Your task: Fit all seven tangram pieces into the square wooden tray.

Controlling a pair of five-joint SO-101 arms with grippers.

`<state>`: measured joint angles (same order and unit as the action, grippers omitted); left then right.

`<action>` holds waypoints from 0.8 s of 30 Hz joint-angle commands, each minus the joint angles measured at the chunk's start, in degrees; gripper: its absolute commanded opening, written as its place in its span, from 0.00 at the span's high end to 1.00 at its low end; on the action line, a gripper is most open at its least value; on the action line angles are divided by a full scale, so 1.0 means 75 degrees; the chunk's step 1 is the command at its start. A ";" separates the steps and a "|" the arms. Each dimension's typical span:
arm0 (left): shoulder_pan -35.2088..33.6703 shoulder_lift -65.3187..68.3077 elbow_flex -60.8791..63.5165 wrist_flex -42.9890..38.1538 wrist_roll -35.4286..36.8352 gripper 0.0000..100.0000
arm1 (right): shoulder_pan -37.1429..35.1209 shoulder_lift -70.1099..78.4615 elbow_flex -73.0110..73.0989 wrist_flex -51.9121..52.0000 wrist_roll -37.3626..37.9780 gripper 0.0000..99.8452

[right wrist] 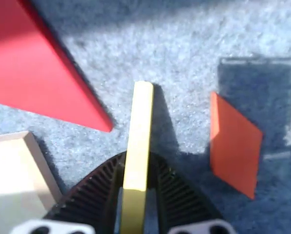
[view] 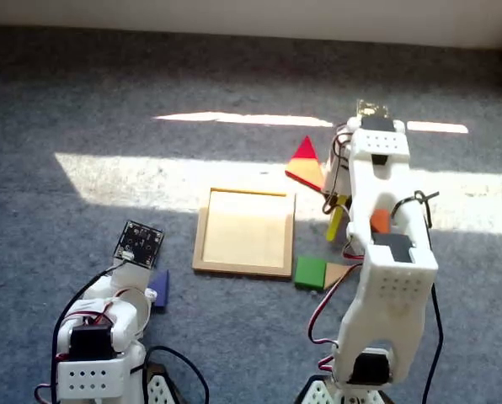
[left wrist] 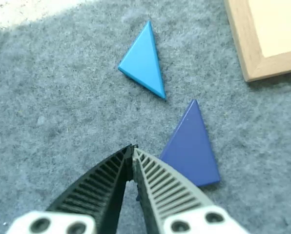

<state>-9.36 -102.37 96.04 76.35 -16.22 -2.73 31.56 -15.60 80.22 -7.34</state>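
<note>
- Bench [view: 108, 101]: one, with a grey carpet-like cover and a band of sunlight across it.
- Tray [view: 202, 244]: one, square, wooden, at the middle of the high view. All seven pieces counted below are outside it.
- Red triangle [view: 305, 153]: one, large, flat on the bench at the tray's 1 o'clock, near its corner.
- Yellow piece [view: 335, 220]: one, standing on edge at the tray's 3 o'clock, between the tray and the orange piece.
- Orange piece [view: 379, 222]: one, a slanted four-sided shape, flat at the tray's 3 o'clock, partly under the right arm.
- Green square [view: 310, 272]: one, just beside the tray's corner at 4 o'clock.
- Tan piece [view: 336, 274]: one, touching the green square at its 3 o'clock, partly hidden by the arm.
- Dark blue triangle [view: 159, 288]: one, at the tray's 8 o'clock, beside the left arm.
- Light blue triangle [left wrist: 143, 61]: one, near the dark blue one but apart from it.
- Left end effector [left wrist: 132, 147]: one, closed and holding nothing, its tip just beside the dark blue triangle.
- Right end effector [right wrist: 136, 158]: one, clamped on the yellow piece.
</note>
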 commanded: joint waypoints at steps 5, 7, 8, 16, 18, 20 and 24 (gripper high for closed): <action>-0.0076 -0.0217 0.0158 0.0035 -0.0070 0.99 | 0.0006 -0.0697 -0.0252 0.0897 0.0774 0.99; -0.0076 -0.0217 0.0158 0.0035 -0.0070 0.99 | -0.0158 -0.0920 -0.0627 0.1073 0.1289 0.99; -0.0076 -0.0217 0.0158 0.0035 -0.0070 0.99 | -0.0240 -0.1061 -0.0803 0.1143 0.1524 0.99; -0.0076 -0.0217 0.0158 0.0035 -0.0070 0.99 | -0.1565 -0.2245 -0.1061 0.1295 0.4032 0.99; -0.0076 -0.0217 0.0158 0.0035 -0.0070 0.99 | -0.1928 -0.2245 -0.1061 0.1237 0.4782 0.99; -0.0076 -0.0217 0.0158 0.0035 -0.0070 0.99 | -0.2233 -0.2210 -0.1049 0.1190 0.5638 0.99; -0.0076 -0.0217 0.0158 0.0035 -0.0070 0.99 | -0.2667 -0.1881 -0.1049 0.0733 0.7138 0.99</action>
<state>-9.36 -102.37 96.04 76.35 -16.22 -20.22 18.90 -20.53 88.48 38.64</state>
